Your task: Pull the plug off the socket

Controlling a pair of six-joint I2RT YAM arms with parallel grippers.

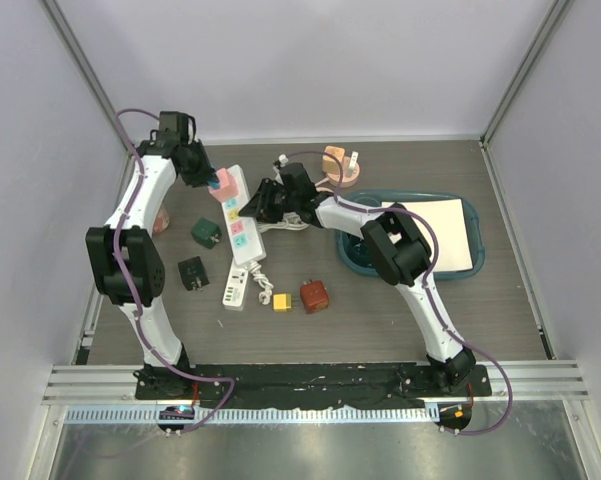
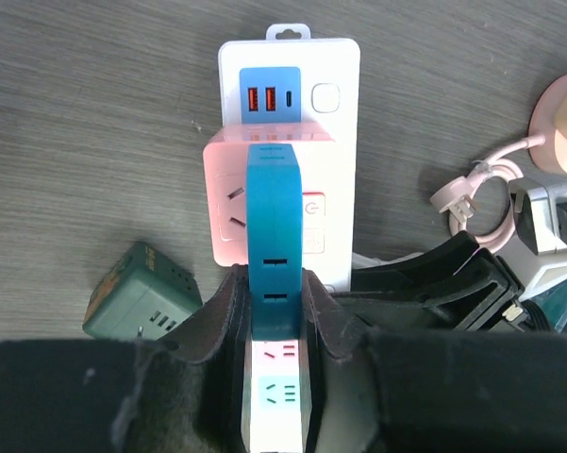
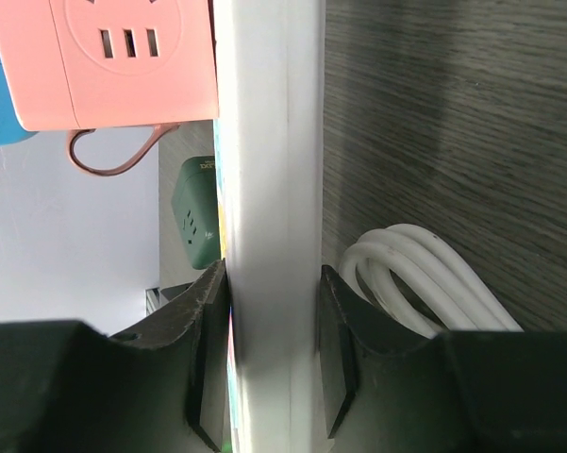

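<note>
A white power strip is held up at the table's middle left. A pink adapter sits plugged into its far end, with a blue plug stacked on top of it. My left gripper is shut on the blue plug's sides, above the strip. In the top view the left gripper is at the adapter's left. My right gripper is shut across the strip's body, seen in the top view at mid-strip. The pink adapter shows against the strip's face.
A dark green cube adapter, a black one, a small white strip, a yellow plug and a red-brown adapter lie nearby. The strip's coiled white cable is beside my right fingers. A pink round socket and a teal tray stand right.
</note>
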